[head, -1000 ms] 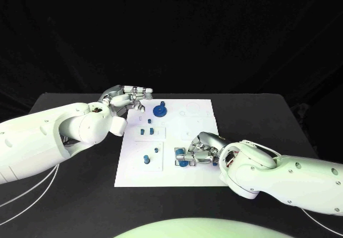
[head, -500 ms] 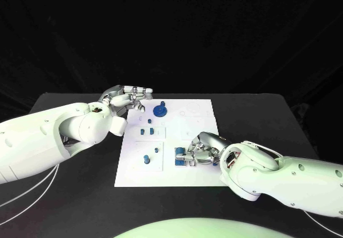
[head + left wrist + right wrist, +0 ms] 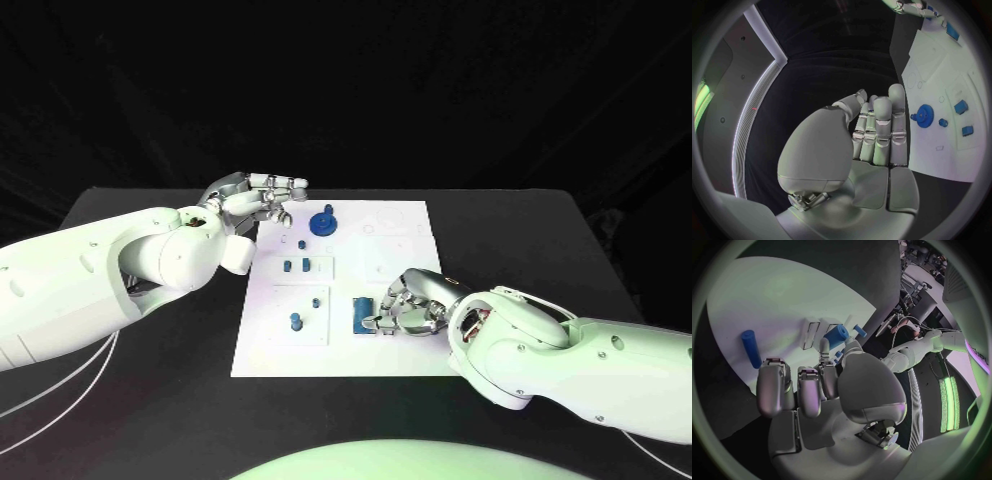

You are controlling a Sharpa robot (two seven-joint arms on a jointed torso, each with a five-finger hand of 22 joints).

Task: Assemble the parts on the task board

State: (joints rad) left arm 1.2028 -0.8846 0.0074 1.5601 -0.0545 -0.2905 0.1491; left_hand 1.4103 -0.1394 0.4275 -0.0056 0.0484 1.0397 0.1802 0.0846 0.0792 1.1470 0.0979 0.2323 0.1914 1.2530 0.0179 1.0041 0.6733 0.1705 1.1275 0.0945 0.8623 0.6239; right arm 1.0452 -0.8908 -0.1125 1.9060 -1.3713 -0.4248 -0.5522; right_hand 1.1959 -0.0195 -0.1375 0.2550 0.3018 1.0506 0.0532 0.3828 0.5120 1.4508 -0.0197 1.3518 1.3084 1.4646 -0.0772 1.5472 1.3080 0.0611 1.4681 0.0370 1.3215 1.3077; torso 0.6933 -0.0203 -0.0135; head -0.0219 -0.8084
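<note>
The flat white rectangular task board [image 3: 389, 225] is lying at the centre of the black desk [image 3: 555, 240]. At its five o'clock part, a small blue block [image 3: 838, 335] is lying near the right hand [image 3: 408, 305]. At eleven o'clock, the left hand [image 3: 255, 197] is being held with fingers [image 3: 878, 131] curled, nothing in them, beside a blue toothed gear [image 3: 325, 222].

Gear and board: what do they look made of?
The gear looks like matte blue plastic: uniform colour, moulded teeth, no metallic glint. The board looks like white plastic or coated sheet: flat, thin and dull; which one is unclear.
</note>
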